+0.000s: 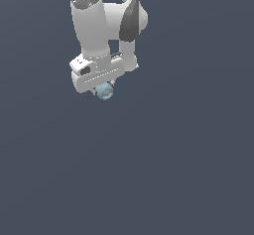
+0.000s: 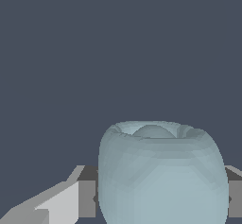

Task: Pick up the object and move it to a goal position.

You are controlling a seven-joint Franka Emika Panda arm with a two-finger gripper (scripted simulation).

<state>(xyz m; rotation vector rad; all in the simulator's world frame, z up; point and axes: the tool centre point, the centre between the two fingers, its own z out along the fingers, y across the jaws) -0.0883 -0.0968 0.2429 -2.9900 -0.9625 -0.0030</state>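
Note:
The object is a small pale blue-grey ball (image 1: pixel 104 92) with faint lighter markings. In the exterior view it hangs just under the white gripper body, between the fingers, much narrower than the body. My gripper (image 1: pixel 103 88) is shut on it and holds it in the air, in the upper part of the exterior view, left of centre. In the wrist view the ball (image 2: pixel 160 176) fills the space between the two fingers (image 2: pixel 85 197), which press on either side of it. No goal marker shows in either view.
The white arm (image 1: pixel 92 28) rises from the gripper to the top edge of the exterior view. Around it there is only a flat dark blue-grey background (image 1: pixel 188 154).

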